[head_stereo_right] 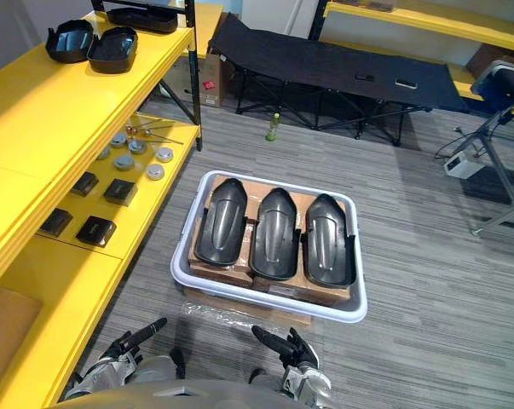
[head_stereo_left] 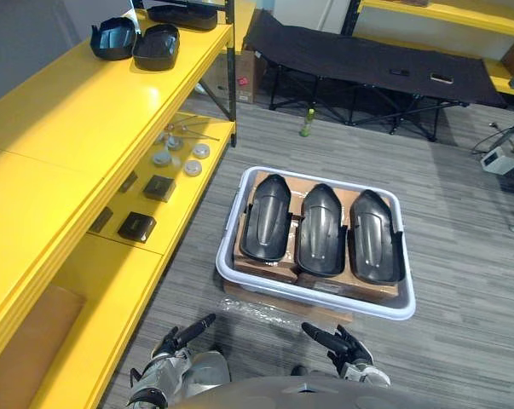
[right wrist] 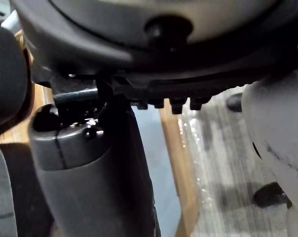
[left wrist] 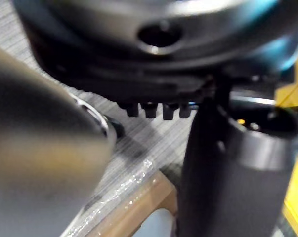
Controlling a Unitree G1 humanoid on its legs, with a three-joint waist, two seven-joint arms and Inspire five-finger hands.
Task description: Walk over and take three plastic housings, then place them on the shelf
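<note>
Left eye view: white bin (head_stereo_left: 229, 230) sits on the grey floor, dead ahead of both hands. Three black plastic housings lie in it side by side on brown cardboard (head_stereo_left: 265, 271), long axes pointing away from the robot: left housing (head_stereo_left: 266, 219), middle housing (head_stereo_left: 321, 230), right housing (head_stereo_left: 375, 236). They're packed close; can't tell whether neighbours touch.

Left hand (head_stereo_left: 184, 335) is near the bin's near-left corner, fingers straight and aimed at the bin, holding nothing. Right hand (head_stereo_left: 342, 342) is near the bin's near rim, about mid-width, fingers also straight, empty. Both hands are clear of the bin.

Clear plastic film (head_stereo_left: 257, 311) lies on the floor between the hands and the bin's near rim.

Yellow shelf (head_stereo_left: 86, 128) runs along the bin's left side. On its top level, well beyond the bin, first shelf housing (head_stereo_left: 113, 38) sits just beside second shelf housing (head_stereo_left: 156, 46). On the lower level, left of the bin, are grey discs (head_stereo_left: 176, 153) and small black blocks (head_stereo_left: 159, 187).

Beyond the bin stands a green bottle (head_stereo_left: 308, 122), and behind that a black folding cot (head_stereo_left: 359, 55).
</note>
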